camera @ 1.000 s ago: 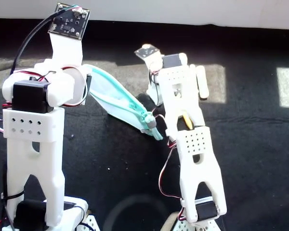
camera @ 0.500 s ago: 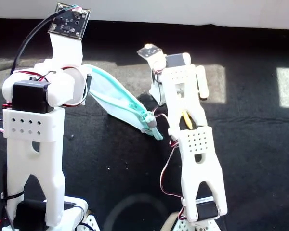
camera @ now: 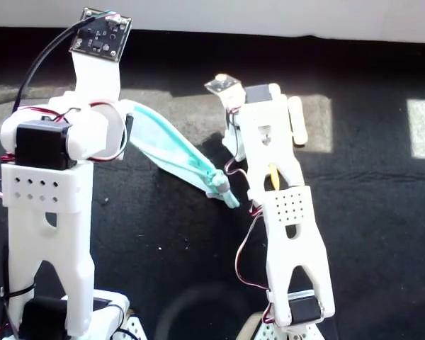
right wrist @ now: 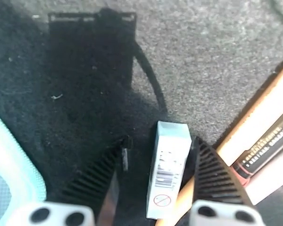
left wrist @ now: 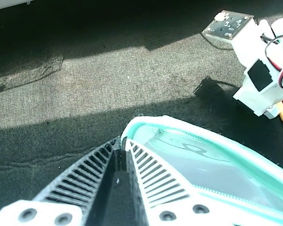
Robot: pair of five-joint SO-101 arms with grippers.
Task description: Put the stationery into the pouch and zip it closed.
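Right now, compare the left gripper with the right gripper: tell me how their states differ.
The left gripper is shut, its fingers clamped on the rim of the pouch; the right gripper is open. The left gripper holds the pouch; the right gripper holds nothing, its fingers either side of a small box lying on the black mat. Both have ribbed fingers.

Over on the left, the left arm (camera: 49, 191) stands tall with the teal-trimmed pouch (camera: 166, 145) caught up at its wrist. The pouch slants down and to the right, its zip end (camera: 223, 188) dipping low just beside the right arm (camera: 290, 212). The right arm leans out over the dark tabletop (camera: 368, 212), head down by a sunlit patch (camera: 319, 120), a yellow sliver (camera: 273, 176) peeking through a gap in its frame; whether the pouch's low end touches the tabletop can't be told.
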